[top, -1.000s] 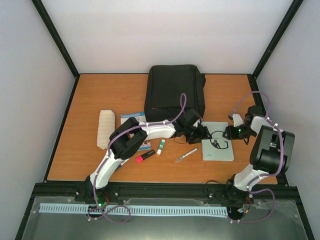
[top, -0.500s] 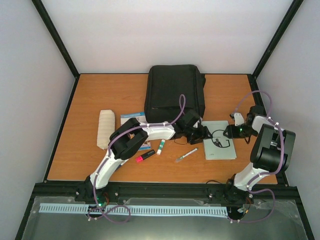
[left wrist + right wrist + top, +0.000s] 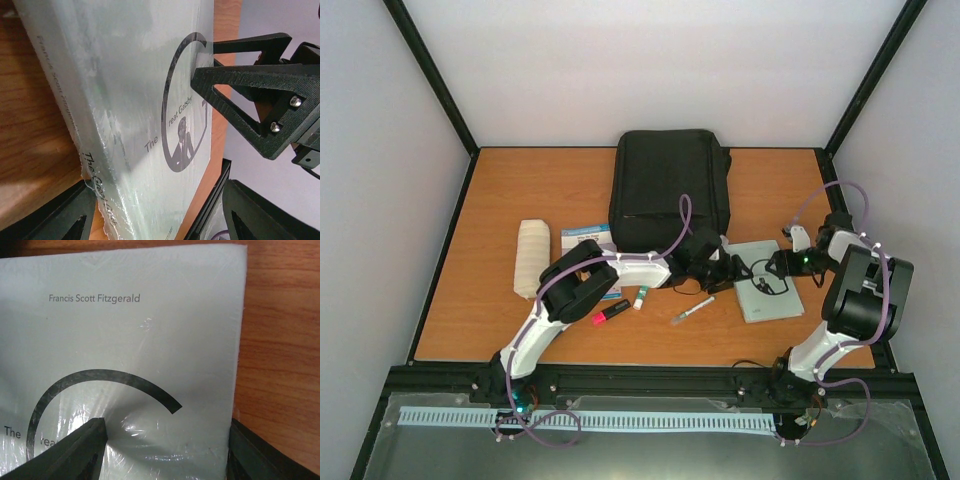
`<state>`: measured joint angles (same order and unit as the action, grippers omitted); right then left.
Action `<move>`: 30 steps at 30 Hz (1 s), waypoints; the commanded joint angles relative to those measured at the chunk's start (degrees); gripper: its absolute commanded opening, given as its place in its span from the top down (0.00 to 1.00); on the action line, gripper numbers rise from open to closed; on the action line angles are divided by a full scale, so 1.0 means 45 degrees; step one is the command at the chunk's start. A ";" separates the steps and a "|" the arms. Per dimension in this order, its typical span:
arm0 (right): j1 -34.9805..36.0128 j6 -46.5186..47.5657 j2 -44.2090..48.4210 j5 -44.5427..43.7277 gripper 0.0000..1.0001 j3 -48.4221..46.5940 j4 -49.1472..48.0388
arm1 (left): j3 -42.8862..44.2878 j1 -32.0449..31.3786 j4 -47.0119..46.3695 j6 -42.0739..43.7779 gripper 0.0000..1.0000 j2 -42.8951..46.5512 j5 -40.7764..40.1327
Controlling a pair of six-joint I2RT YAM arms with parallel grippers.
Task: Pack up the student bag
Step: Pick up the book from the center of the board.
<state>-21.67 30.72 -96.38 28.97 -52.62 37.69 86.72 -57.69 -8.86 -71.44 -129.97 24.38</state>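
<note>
Two lines I read on the book [image 3: 150, 340], "Francis Scott Fitzgerald" and "The Great Gatsby", black bag [image 3: 670, 185] lay flat, left gripper [image 3: 157, 200] and right gripper [image 3: 166, 425] both spread.

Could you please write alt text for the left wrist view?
A shrink-wrapped pale green copy of The Great Gatsby fills the frame on the wooden table, spine toward the camera. The right tool touches its cover, and the left tool straddles its near end.
</note>
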 commanded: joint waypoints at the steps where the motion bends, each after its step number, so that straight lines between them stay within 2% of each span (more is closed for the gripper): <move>1: 0.0220 0.0454 -0.0633 0.1101 0.36 0.0103 0.1383 | 0.0631 -0.0236 -0.3453 -0.0373 0.28 -0.0078 -0.0465; 4: 0.0211 0.0524 -0.0845 0.1184 0.37 0.0025 0.1484 | 0.0346 -0.0245 -0.5291 -0.0359 0.28 -0.0090 -0.0868; 10: 0.0209 0.0518 -0.0715 0.1189 0.37 0.0062 0.1449 | 0.0769 -0.0229 -0.6451 -0.0354 0.34 -0.0293 -0.1173; 18: 0.0105 0.0346 -0.0419 0.1119 0.38 0.0050 0.1401 | 0.0951 -0.0227 -0.6787 -0.1199 0.60 -0.0611 -0.1110; 22: -0.0224 0.0255 -0.0138 0.1225 0.38 -0.0084 0.1579 | 0.0472 -0.0225 -0.6909 -0.0986 0.75 -0.0165 -0.1181; 30: -0.1035 0.0399 0.1178 0.1288 0.37 -0.0421 0.2141 | -0.0597 -0.0040 -0.6746 -0.0133 0.95 0.0976 -0.1275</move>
<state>-25.85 30.55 -94.98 31.81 -54.54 40.45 84.33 -57.71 -27.90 -75.81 -133.47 19.49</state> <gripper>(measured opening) 0.630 0.233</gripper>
